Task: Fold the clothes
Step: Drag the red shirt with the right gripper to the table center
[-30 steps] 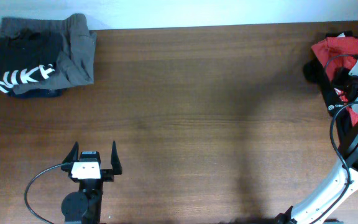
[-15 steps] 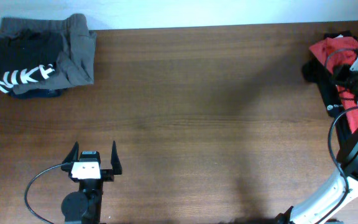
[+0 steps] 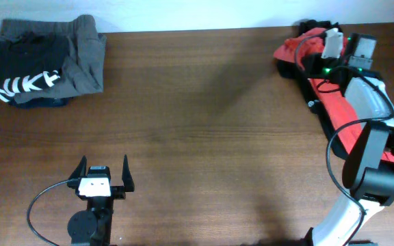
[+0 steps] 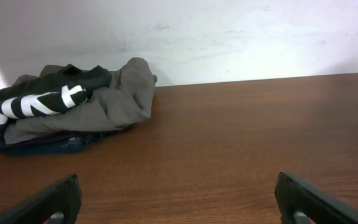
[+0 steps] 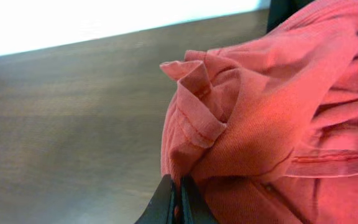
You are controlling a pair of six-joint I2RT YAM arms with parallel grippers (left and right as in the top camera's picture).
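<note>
As the shirt (image 3: 330,106) was bunched at the tabletop's (image 3: 204,137) far right corner, partly hidden under the right arm, only a crumpled fold was offered. The right hand (image 5: 176,198) was shut on that fold, w/ cloth pinched between its tips. The fabric was judged light, soft & limp, not slippery. No shape would be kept, so sag & drag were expected on any pull. A hem, collar or shoulder seam was judged a better hold than a mid-cloth bunch, w/ two spread holds needed to flatten it. The left hand (image 3: 103,169) was held wide & empty, near front left. A grey pile (image 3: 43,61) was seen at the far left corner.
</note>
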